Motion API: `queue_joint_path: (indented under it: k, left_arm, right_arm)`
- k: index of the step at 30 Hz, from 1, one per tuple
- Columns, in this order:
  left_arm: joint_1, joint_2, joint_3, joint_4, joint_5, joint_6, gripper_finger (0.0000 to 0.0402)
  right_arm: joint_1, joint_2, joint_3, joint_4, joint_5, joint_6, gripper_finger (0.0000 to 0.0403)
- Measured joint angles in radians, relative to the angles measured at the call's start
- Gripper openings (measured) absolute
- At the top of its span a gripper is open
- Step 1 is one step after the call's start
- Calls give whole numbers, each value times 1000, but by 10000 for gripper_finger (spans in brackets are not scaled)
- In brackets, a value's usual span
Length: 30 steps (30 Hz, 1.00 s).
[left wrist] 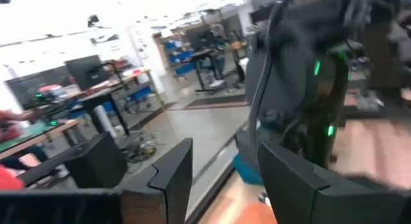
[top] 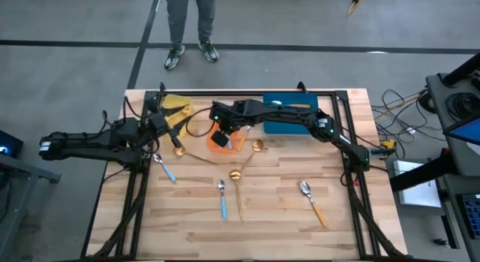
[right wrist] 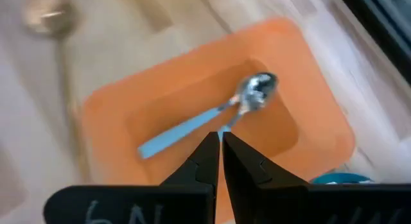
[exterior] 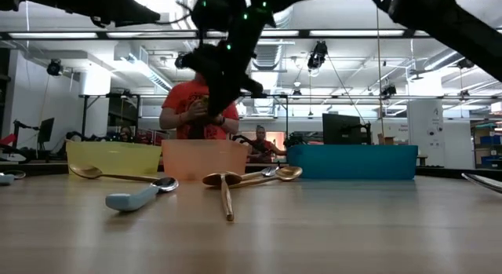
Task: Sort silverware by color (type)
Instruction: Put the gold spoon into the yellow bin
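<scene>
- The right hand [right wrist: 219, 147] hangs over the orange bin [right wrist: 308, 89], its fingers pressed together with nothing between them; a blue-handled spoon [right wrist: 212, 118] lies slantwise in the bin just below the fingertips.
- The left hand [left wrist: 221, 179] sits near the yellow bin [top: 177, 106] at the surface's [top: 270, 224] left rear; its fingers stand spread and empty.
- More spoons lie loose on the wooden surface: a blue-handled one [top: 164, 167] at the left, another blue-handled one [top: 222, 197] near the middle, two gold ones [top: 238, 188] crossing beside it, and an orange-handled one [top: 313, 201] to the right; a further gold spoon [top: 178, 150] rests close to the left hand.
- The blue bin [top: 289, 115] stands at the rear, partly under the right arm.
- A person [top: 190, 28] stands beyond the far edge.
- These spoons look light and stiff; the polished bowls are likely slippery and curved, so a pinch there could skate off.
- The handle's middle looks the better hold, since it is flat and narrow; lying low on the wood, it probably calls for fingertips brought right down to the surface, astride the handle.
- The thin gold ones seem hardest to catch, particularly where they overlap.
</scene>
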Motion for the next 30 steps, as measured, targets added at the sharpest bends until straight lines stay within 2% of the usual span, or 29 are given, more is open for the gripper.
queue_joint_path:
  k: [7,14,19,24,30]
  left_arm:
    - [0,2,18,-138,4,-83,157]
    - [-2,1,64,-365,9,-307,157]
    - [-2,5,61,-485,114,-477,157]
    - [-2,22,60,-503,211,-569,157]
    - [-3,42,60,-488,212,-615,157]
  right_arm:
    - [79,-53,-8,3,-1,-145,13]
    - [136,-98,-16,-49,-1,-210,13]
    - [175,-117,-16,-187,-2,-219,13]
    - [217,-134,-29,-312,-4,-219,13]
    - [258,-184,-121,-337,-42,-219,13]
